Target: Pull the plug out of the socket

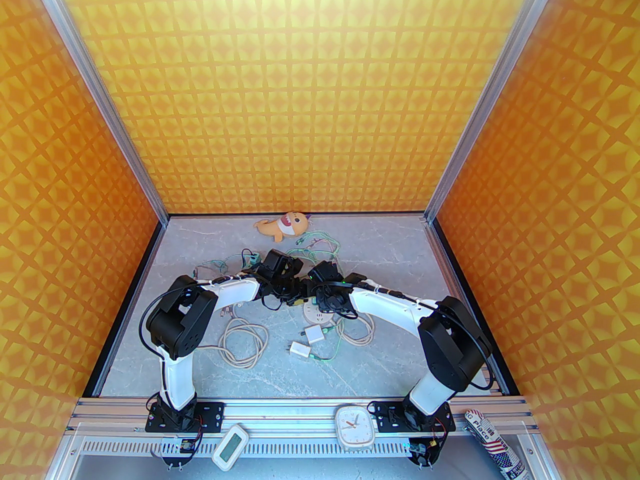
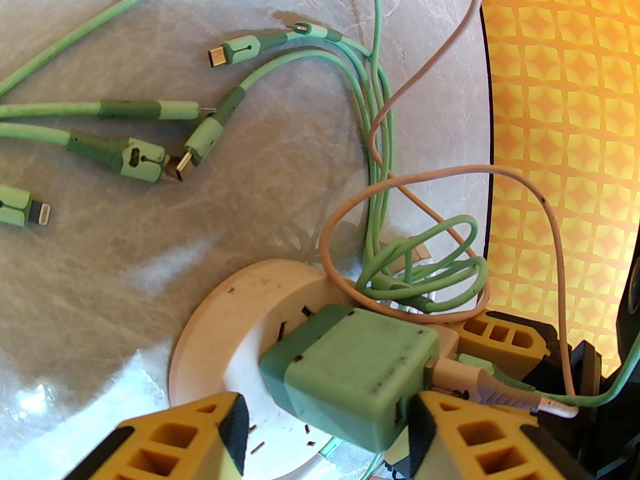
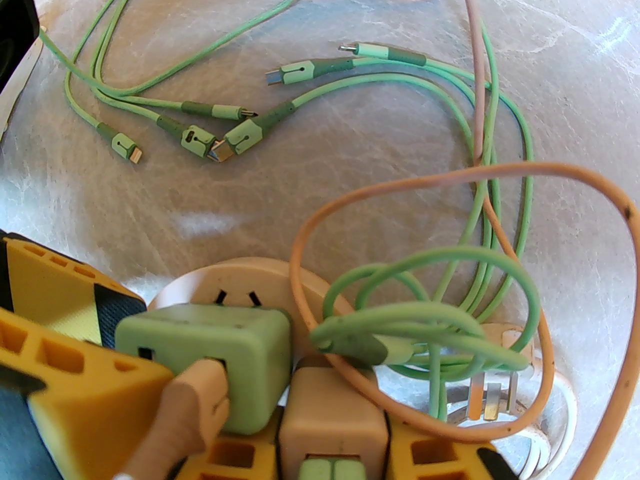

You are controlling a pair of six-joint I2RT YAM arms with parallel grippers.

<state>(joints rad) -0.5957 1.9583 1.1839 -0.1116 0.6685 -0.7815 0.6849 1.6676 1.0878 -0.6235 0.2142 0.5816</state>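
Note:
A round white socket [image 1: 311, 313] [image 2: 215, 318] [image 3: 235, 273] lies mid-table where both arms meet. A green cube plug [image 2: 350, 368] [image 3: 210, 348] stands in it, with a pink lead in its side. My left gripper [image 1: 292, 293] [image 2: 330, 423] is open astride the green plug. Its right finger [image 2: 475, 438] touches the plug, while a narrow gap shows at the left finger [image 2: 200, 438]. Behind it a beige plug [image 3: 332, 418] also sits in the socket, and my right gripper [image 1: 322, 300] [image 3: 332, 450] is shut on it.
Green multi-head cables [image 2: 150, 158] [image 3: 225, 143] and a pink cable loop [image 3: 450, 178] sprawl beyond the socket. Two white adapters [image 1: 314, 334] [image 1: 300, 350] and a beige cord coil [image 1: 242, 340] lie nearer the bases. A plush toy [image 1: 280, 225] sits by the back wall.

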